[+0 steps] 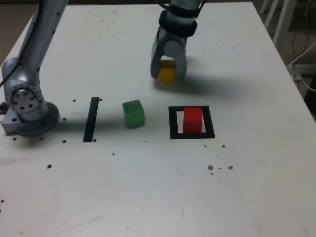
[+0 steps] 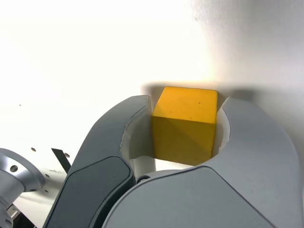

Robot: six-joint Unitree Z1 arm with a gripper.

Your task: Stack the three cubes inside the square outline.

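The red cube [image 1: 193, 120] sits inside the square outline [image 1: 192, 135], the base of the stack already in place. The green cube [image 1: 133, 113] rests on the table [image 1: 148, 192] just to the exterior view's left of the outline, between it and a straight black strip [image 1: 92, 119]. The yellow cube [image 2: 185, 123] is farther back from the outline, on the table, with the gripper [image 1: 168, 74] down over it. In the wrist view both jaws press against the cube's sides, so the gripper is closed on it. The step in hand looks like picking up the yellow cube. Next it should be lifted clear, carried to the outline and set squarely on the red cube.
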